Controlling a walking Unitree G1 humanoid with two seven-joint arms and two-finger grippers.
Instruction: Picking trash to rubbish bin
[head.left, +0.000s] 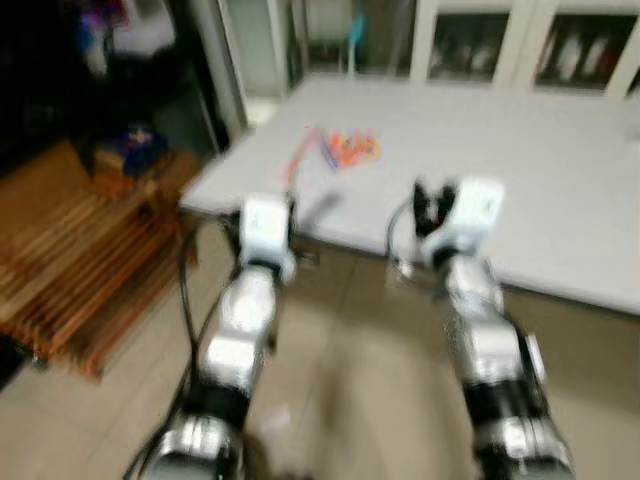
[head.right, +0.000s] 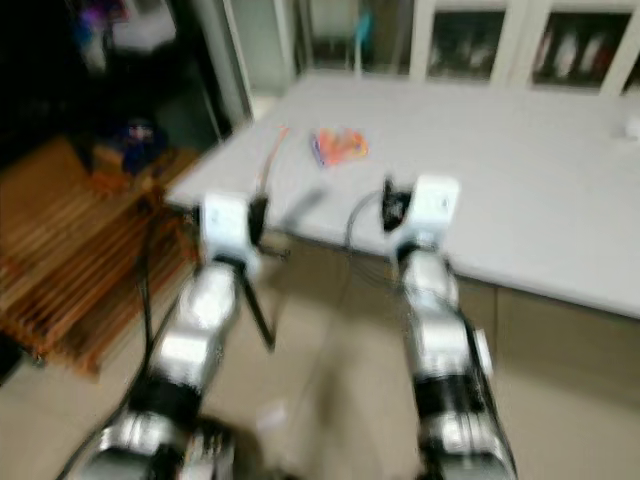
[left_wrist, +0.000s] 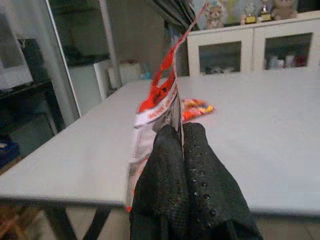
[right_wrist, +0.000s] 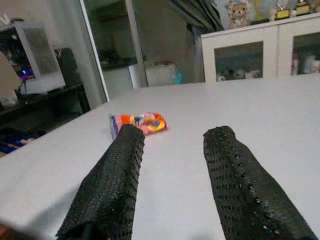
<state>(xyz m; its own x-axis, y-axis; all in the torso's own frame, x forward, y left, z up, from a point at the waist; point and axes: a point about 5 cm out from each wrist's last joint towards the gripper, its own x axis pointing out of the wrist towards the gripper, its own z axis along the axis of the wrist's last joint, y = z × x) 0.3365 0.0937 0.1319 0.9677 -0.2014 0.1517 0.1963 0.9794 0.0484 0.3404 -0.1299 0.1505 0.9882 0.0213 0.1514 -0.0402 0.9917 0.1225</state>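
Left wrist view shows the left gripper (left_wrist: 179, 131) with fingers pressed together on the lower edge of a red and silver wrapper (left_wrist: 159, 105), which stands upright above the grey table (left_wrist: 260, 145). Right gripper (right_wrist: 172, 137) hangs over the table with fingers spread wide and nothing between them; a second, orange wrapper (right_wrist: 140, 122) lies flat on the table just ahead of it. Head views are blurred, so the held wrapper's exact height above the edge is uncertain. No bin is in sight. Recommendation: keep the pinch firm, since the hold is only at the wrapper's edge, carry it steadily while locating the bin, and leave the orange wrapper for the right gripper.
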